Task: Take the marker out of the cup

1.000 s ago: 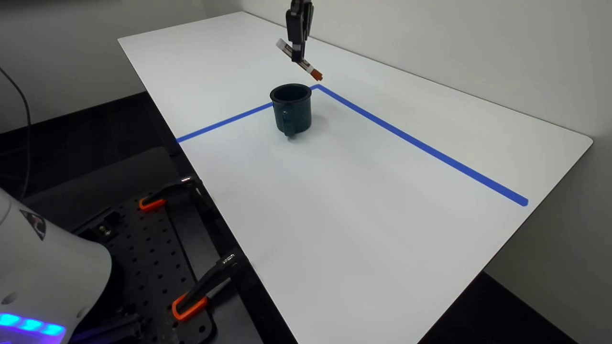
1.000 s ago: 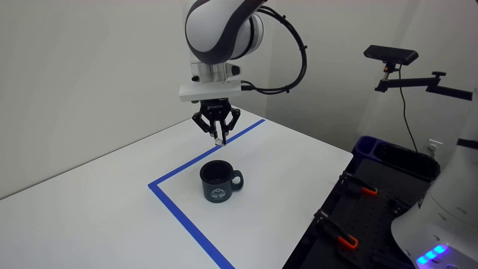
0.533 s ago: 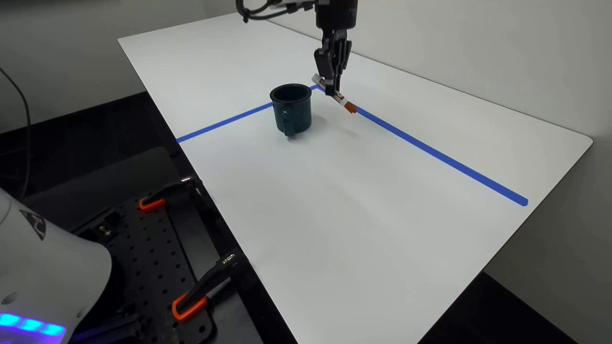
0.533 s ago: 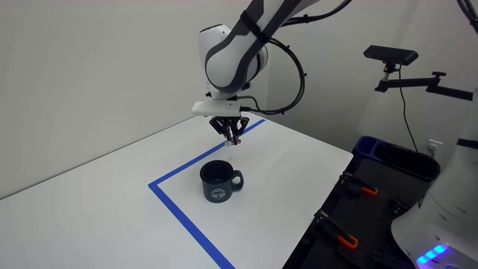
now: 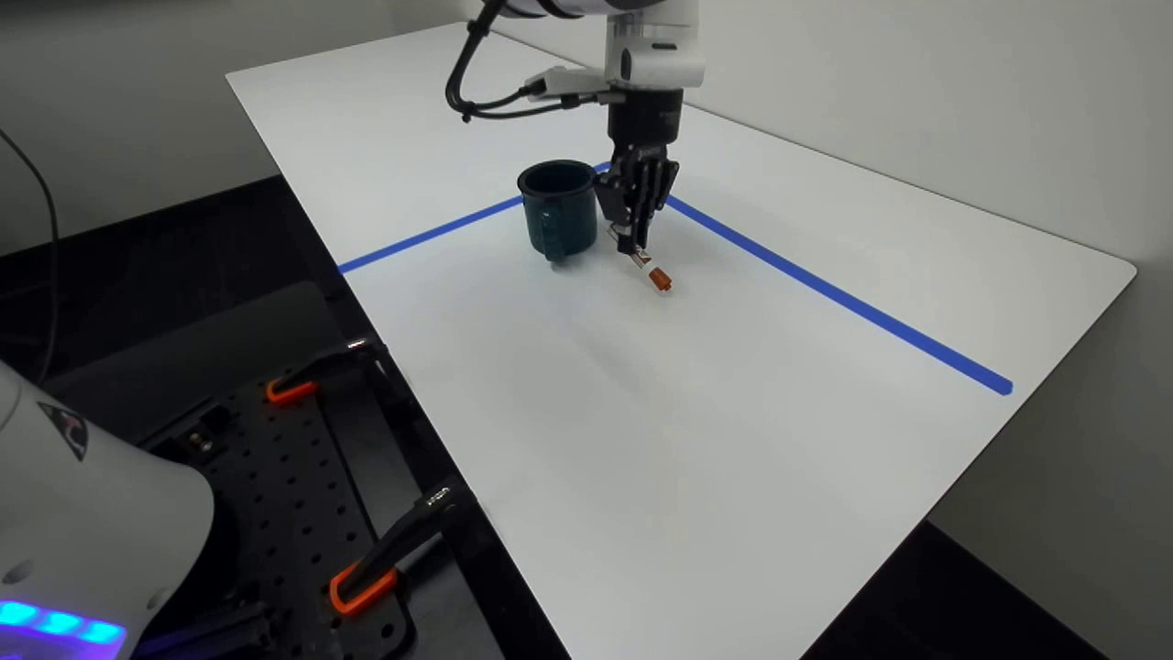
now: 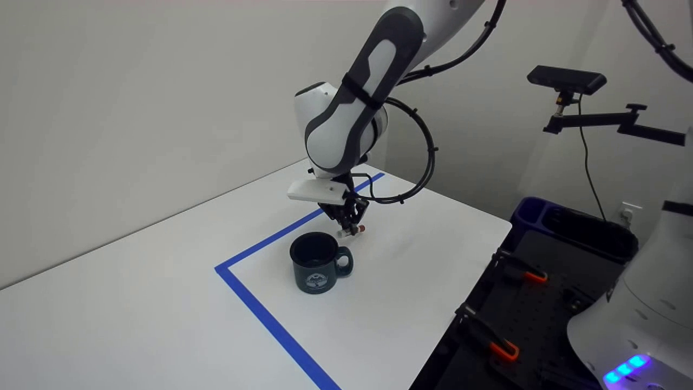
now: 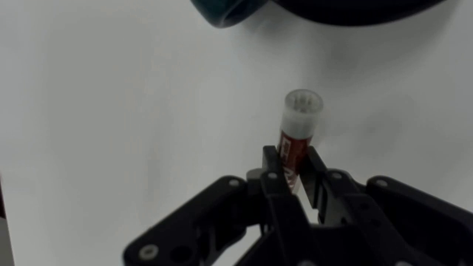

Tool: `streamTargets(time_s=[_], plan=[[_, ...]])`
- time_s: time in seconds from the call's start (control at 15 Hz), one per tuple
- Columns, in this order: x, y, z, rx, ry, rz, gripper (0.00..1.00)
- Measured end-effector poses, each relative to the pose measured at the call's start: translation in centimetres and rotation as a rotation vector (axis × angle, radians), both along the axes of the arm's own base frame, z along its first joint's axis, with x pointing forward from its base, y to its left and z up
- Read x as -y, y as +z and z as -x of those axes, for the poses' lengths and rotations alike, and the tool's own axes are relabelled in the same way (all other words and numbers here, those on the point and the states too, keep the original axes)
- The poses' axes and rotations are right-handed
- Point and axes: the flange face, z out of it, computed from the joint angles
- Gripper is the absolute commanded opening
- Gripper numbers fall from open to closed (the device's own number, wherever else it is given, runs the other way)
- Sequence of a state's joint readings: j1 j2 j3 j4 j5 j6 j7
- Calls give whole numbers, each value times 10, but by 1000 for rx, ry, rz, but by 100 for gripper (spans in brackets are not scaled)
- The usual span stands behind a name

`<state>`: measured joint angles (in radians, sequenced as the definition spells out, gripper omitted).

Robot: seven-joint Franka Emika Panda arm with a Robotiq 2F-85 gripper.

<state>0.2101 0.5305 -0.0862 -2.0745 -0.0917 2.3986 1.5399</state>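
Your white desk (image 5: 733, 458) carries blue tape (image 5: 825, 288) and the upright dark cup (image 5: 566, 215). Your tool (image 7: 291, 157) pinches the marker (image 7: 296, 142) outside the cup, just beside it; whether the marker touches the desk, you cannot tell.

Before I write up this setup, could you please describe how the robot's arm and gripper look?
The arm is white with dark grey curved bands, a black strap and black cables looping alongside; its base shows a triangular dark emblem and glowing blue lights. The gripper is black, with jointed linkages and two slim fingers.
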Motion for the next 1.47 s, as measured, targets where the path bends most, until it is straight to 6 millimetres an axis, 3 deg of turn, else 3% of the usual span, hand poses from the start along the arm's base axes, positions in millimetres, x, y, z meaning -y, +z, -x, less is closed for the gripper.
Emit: streamTargets(time_s=[0.13, 0.33, 0.4, 0.6, 0.93, 1.13, 1.47], plan=[[-6, -12, -1, 21, -34, 2, 5], [-12, -13, -7, 66, -83, 3, 5], [-13, -13, -8, 74, -93, 4, 45], [-13, -13, -9, 76, -112, 1, 59], [-12, -11, -13, 107, -133, -19, 98], [-15, 8, -23, 191, -128, -43, 100], [-22, 64, -21, 285, -112, -73, 100]])
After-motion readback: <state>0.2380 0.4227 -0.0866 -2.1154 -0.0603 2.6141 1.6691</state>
